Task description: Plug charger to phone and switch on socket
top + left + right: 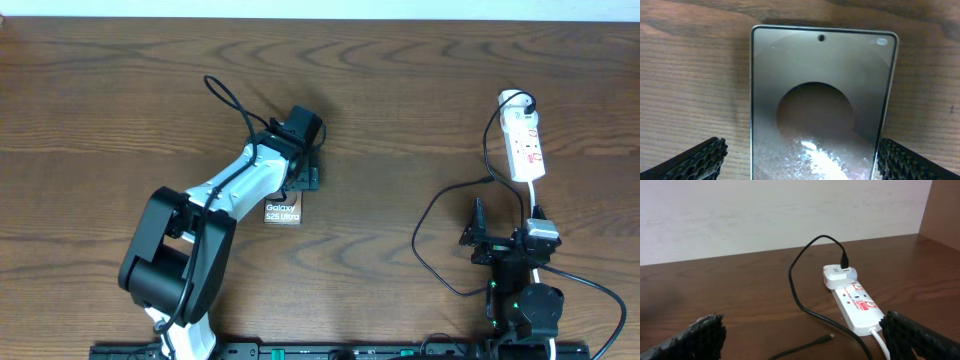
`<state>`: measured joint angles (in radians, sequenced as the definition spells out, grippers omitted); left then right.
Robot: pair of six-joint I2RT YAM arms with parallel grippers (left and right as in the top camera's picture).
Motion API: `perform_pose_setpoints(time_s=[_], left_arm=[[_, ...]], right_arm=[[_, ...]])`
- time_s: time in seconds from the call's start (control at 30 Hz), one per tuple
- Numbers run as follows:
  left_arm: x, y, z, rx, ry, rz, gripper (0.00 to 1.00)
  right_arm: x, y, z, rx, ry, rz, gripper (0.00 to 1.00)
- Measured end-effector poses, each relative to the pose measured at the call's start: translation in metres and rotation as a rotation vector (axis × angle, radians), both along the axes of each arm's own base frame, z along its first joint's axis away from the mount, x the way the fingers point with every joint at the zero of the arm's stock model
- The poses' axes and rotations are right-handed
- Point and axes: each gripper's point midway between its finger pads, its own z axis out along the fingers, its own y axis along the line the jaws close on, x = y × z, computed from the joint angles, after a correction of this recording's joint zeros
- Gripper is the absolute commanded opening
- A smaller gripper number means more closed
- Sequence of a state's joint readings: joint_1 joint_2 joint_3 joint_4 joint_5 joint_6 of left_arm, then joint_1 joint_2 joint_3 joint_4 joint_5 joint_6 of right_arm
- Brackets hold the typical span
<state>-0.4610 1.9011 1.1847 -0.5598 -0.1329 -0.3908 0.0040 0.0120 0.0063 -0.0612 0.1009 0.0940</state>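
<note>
The phone (pixel 815 75) lies flat on the table (pixel 400 60), left of centre, screen up, its lettered end nearer the robot. The left gripper (pixel 802 162) hangs low over it with its fingers (pixel 702 160) apart, one outside each long edge. From so close a view I cannot tell whether either pad touches the edge. Bracketing it this way makes sense: closed, the fingers would pin the phone so that it does not slide when a plug is pushed into its end.

The socket (pixel 855 302) sits well apart on the right side, with a white adapter (pixel 837 275) plugged into its far end. The charger (pixel 795 280) arches up from that adapter, loops across the wood and ends in a loose tip (pixel 830 337) lying on the table. The right gripper (pixel 802 327) is raised and faces the strip, just short of that tip, its fingers spread wide and holding nothing. I judge it well placed to pick up the tip first. Neither plugging nor switching is done yet.
</note>
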Motion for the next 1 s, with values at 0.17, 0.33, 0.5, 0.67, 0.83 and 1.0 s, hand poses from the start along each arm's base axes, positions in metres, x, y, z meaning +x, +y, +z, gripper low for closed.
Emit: perform_pose_setpoints(time_s=[0.17, 0.33, 0.5, 0.67, 0.83, 1.0], left_arm=[[-0.003, -0.004, -0.002, -0.010, 0.023, -0.056, 0.98], [-0.008, -0.004, -0.003, -0.009, 0.043, -0.073, 0.98], [-0.016, -0.001, -0.005, 0.001, 0.079, -0.082, 0.98], [-0.017, -0.001, -0.005, 0.000, 0.086, -0.085, 0.98], [-0.021, -0.007, -0.010, -0.030, 0.109, -0.091, 0.98], [-0.023, -0.009, -0.011, -0.047, 0.118, -0.094, 0.98]], right_arm=[[0.000, 0.000, 0.000, 0.000, 0.000, 0.000, 0.99], [0.000, 0.000, 0.000, 0.000, 0.000, 0.000, 0.99], [0.000, 0.000, 0.000, 0.000, 0.000, 0.000, 0.99], [0.000, 0.000, 0.000, 0.000, 0.000, 0.000, 0.99], [0.000, 0.000, 0.000, 0.000, 0.000, 0.000, 0.99], [0.000, 0.000, 0.000, 0.000, 0.000, 0.000, 0.99]])
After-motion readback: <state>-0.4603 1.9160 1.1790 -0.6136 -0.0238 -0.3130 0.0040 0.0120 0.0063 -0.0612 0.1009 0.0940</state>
